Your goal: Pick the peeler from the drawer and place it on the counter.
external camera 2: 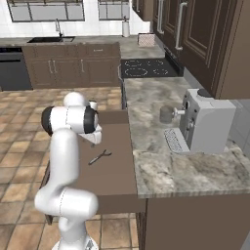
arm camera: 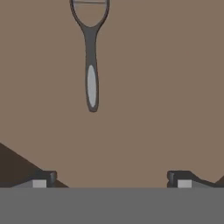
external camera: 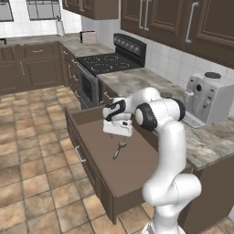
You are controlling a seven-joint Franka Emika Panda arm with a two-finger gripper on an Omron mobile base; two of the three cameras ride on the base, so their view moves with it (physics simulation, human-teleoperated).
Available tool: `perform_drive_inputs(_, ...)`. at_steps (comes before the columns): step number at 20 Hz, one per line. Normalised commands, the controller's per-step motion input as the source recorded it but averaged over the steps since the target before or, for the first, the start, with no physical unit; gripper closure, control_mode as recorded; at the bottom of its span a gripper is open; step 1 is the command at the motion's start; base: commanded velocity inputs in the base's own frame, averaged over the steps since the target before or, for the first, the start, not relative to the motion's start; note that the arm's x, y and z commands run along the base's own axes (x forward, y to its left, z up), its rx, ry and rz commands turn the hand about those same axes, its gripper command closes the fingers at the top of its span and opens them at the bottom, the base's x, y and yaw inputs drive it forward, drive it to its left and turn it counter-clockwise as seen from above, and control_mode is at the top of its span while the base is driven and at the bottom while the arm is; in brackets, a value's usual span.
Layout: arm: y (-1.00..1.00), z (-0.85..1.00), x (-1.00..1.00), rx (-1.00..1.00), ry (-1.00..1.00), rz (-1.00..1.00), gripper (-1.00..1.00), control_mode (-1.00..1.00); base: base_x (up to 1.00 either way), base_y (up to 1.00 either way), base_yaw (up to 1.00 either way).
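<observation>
The peeler [arm camera: 90, 65] lies flat on the drawer [external camera: 137, 169] floor, nothing near it. The gripper [arm camera: 111, 178] hangs above with jaws wide and empty. Best to centre over the slim handle, straddle it crosswise, then descend.

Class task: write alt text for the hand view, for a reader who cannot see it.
A slim grey peeler lies flat on the brown floor of the drawer, its looped head towards the top edge and its handle pointing down the frame. Below it, the open gripper shows two dark fingertips set wide apart, touching nothing.
</observation>
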Motion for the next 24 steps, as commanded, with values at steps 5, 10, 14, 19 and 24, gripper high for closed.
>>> perform_drive_inputs(5,-0.02,-0.56,0.67,-0.07,0.04,0.10,-1.00,-1.00,0.00,0.00,0.00)
perform_drive_inputs(10,-0.17,-0.59,0.34,-0.02,0.00,0.06,-1.00,-1.00,0.00,0.00,0.00)
perform_drive_inputs(14,-0.33,-0.54,0.06,0.00,0.00,0.04,-1.00,-1.00,0.00,0.00,0.00)
perform_drive_inputs(19,-0.22,-0.57,0.00,0.00,-0.04,0.02,-1.00,-1.00,0.00,0.00,0.00)
perform_drive_inputs(24,0.00,-0.55,0.01,0.00,-0.12,0.04,-1.00,-1.00,0.00,0.00,0.00)
